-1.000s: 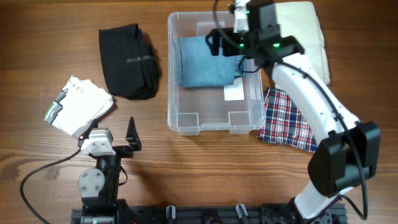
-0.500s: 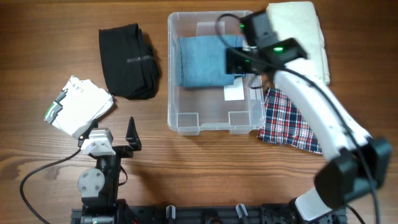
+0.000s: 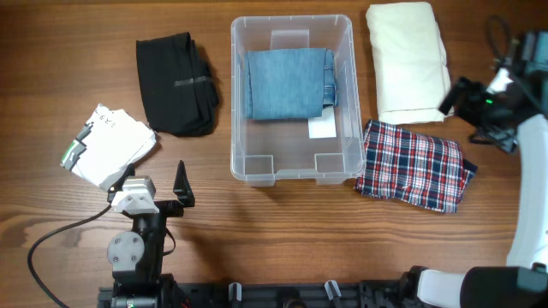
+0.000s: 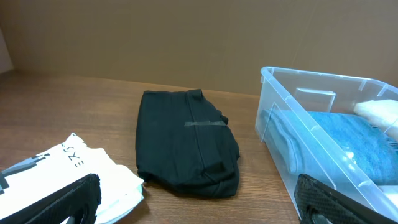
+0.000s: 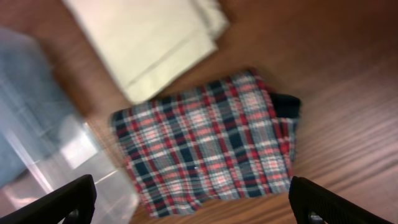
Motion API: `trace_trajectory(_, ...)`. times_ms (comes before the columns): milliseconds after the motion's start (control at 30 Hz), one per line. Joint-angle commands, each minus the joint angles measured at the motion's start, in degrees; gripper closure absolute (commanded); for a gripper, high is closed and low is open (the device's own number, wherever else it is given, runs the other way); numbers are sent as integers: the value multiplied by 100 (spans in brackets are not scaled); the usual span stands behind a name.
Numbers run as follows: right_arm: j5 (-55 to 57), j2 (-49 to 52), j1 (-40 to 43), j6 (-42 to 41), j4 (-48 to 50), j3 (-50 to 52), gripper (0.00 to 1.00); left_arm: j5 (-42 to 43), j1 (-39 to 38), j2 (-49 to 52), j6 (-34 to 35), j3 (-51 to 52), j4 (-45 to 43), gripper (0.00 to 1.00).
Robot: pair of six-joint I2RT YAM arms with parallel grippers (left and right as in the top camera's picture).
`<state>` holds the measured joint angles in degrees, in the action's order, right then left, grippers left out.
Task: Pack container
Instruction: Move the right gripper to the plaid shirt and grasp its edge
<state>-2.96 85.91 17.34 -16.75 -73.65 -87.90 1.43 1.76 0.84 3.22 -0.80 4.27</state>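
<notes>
The container point(image 3: 257, 162) stood mid-table, a folded blue garment point(image 3: 287, 83) inside. The left gripper point(image 4: 196, 204) and right gripper point(image 5: 193, 202) were spread wide and empty – the right above the plaid cloth point(image 5: 208, 146).

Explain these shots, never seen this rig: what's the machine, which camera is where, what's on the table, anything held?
Two robot arms at a wooden table, each ending in a two-finger claw. One picture looks down from above. The other two come from wrist cameras, and the dark shapes in their bottom corners are the claw's fingers. The clear container holds a folded blue cloth. Left of it: black cloth, white printed cloth. Right: cream cloth, plaid cloth. The left claw and right claw are open, holding nothing.
</notes>
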Motion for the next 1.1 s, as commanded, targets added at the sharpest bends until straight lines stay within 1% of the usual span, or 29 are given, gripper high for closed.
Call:
trace_trajectory(0,-402,2,721,358,44,562,0,48,-37,-28,-109,42,-2,0)
trace_trajectory(33,-398,2,905,487,142,763,0,48,-37,-28,-109,42,-2,0)
trace_trajectory(133,-527,2,1224,535,546,1390,0,48,-37,-28,-109,42,-2,0)
trace_trajectory(267,-551,2,1290,638,1167,2234,0,48,-37,-28,-109,42,-2,0)
trace_trajectory(333,-688,2,1292,796,1370,2505,0,48,-37,-28,-111,42,-2,0)
trace_trajectory(567,-699,4,1349,817,2280,3335,0,48,-37,-28,-109,42,-2,0)
trace_trajectory(833,-595,35,1349,911,3080,3884,0,48,-37,-28,-109,42,-2,0)
trace_trajectory(1067,-455,463,1349,918,3751,4177,0,48,-37,-28,-109,42,-2,0)
